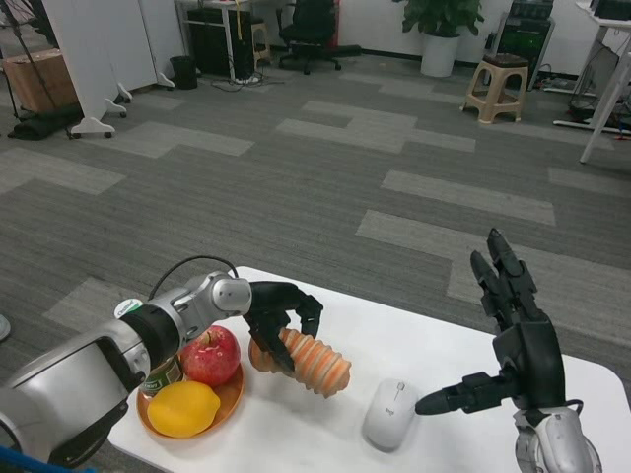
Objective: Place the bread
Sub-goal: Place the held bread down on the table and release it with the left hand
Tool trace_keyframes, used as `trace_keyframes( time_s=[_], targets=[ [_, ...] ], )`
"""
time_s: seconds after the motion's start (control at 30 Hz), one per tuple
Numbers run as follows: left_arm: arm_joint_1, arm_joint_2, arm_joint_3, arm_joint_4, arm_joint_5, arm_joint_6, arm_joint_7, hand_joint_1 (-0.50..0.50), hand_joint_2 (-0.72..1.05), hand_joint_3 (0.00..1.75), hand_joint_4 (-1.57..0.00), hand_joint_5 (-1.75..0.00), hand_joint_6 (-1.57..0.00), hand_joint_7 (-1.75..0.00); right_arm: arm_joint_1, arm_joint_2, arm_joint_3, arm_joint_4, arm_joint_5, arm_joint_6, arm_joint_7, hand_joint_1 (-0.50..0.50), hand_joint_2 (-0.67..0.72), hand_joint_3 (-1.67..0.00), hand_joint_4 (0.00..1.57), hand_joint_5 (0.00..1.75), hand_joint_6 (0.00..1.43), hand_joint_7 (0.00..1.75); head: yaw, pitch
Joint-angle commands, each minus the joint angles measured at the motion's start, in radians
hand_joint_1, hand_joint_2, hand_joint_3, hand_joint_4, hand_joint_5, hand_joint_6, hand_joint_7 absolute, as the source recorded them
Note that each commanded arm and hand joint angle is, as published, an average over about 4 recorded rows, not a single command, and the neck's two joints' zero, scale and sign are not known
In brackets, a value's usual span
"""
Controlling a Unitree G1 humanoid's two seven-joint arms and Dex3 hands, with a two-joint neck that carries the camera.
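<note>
Bread (314, 364) (ridged, orange-tan roll) is clamped in my left hand (281, 313), fingers curled over its upper end, lower end slanting down toward the table (444, 345). I cannot tell whether the low end touches the tabletop yet. It sits just right of the plate (229, 399), its upper end near the rim.

Doing the step well, as I judge it: lower until the roll's length lies flat on bare white surface, then loosen the fingers slowly so it does not roll. Keep it off the plate rim, and short of the mouse (388, 414), which lies near on the right. Lift the hand straight up afterwards to avoid dragging the roll.

Right hand (515, 335) waits over the table's right side, fingers spread, holding nothing.

Count:
- bread: one
- plate: one
- apple (209, 356): one, on the plate
- lemon (182, 408): one, on the plate
- mouse: one
- can (161, 376): one, mostly hidden behind my left forearm
</note>
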Motion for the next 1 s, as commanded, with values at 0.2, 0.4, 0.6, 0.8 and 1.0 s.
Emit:
trace_keyframes(
  time_s=[0.2, 0.4, 0.6, 0.8, 1.0],
  targets=[
    [-0.027, -0.030, -0.037, 0.067, -0.019, -0.005, 0.041, -0.17, 1.05, 0.35, -0.97, -1.75, -0.87, -1.68, -0.007, -0.001, -0.001, 0.002, 0.009, -0.002, -0.004, -0.33, 0.06, 0.00, 0.00, 0.17, 0.00, 0.00, 0.004, 0.000],
    [-0.029, -0.055, -0.036, 0.097, -0.020, -0.006, 0.069, -0.17, 1.05, 0.35, -0.82, -1.75, -0.81, -1.68, -0.007, 0.000, 0.000, 0.004, 0.009, -0.002, -0.004, -0.33, 0.04, 0.00, 0.00, 0.19, 0.00, 0.00, 0.005, 0.000],
    [-0.035, -0.083, -0.031, 0.112, -0.019, -0.006, 0.091, -0.17, 1.05, 0.35, -0.68, -1.75, -0.77, -1.68, -0.007, 0.001, 0.000, 0.004, 0.009, -0.002, -0.004, -0.33, 0.08, 0.00, 0.00, 0.19, 0.00, 0.00, 0.007, 0.001],
    [-0.045, -0.099, -0.019, 0.123, -0.017, -0.005, 0.103, -0.17, 1.05, 0.35, -0.18, -1.75, -0.56, -1.68, -0.007, 0.002, -0.001, 0.005, 0.009, -0.002, -0.004, -0.33, 0.09, 0.00, 0.00, 0.15, 0.00, 0.00, 0.005, 0.000],
    [-0.045, -0.104, -0.011, 0.128, -0.021, -0.004, 0.109, -0.17, 1.05, 0.26, -0.03, -1.75, -0.38, -1.68, -0.007, 0.002, -0.001, 0.005, 0.009, -0.002, -0.004, -0.33, 0.09, 0.00, 0.00, 0.19, 0.00, 0.00, 0.005, 0.000]
  ],
)
